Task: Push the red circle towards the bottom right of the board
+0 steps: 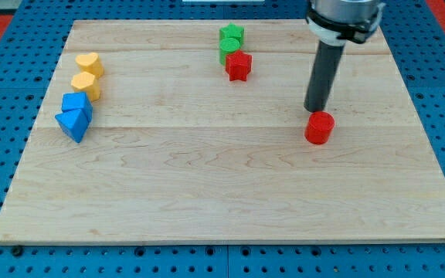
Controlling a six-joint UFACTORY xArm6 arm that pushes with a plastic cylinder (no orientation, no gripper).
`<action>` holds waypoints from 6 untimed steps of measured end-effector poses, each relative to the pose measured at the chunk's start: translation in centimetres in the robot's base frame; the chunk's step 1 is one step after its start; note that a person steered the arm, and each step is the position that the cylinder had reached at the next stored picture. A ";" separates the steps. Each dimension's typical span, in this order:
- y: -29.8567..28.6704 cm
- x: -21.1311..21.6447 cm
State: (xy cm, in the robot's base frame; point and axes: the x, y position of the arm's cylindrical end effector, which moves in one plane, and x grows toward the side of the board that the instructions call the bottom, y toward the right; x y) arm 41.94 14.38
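Note:
The red circle (319, 127) sits on the wooden board (230, 193) at the view's right, about mid-height. My tip (314, 110) is just above the circle toward the view's top, right against or very near its top edge. The dark rod rises from there to the arm at the view's top right.
A red star (238, 66) lies near the view's top centre, with two green blocks (231, 40) just above it. At the view's left are two yellow blocks (88, 73) and, below them, two blue blocks (74, 116). Blue pegboard surrounds the board.

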 end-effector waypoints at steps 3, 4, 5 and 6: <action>-5.2 5.6; -4.0 6.9; -3.0 9.0; 0.1 9.5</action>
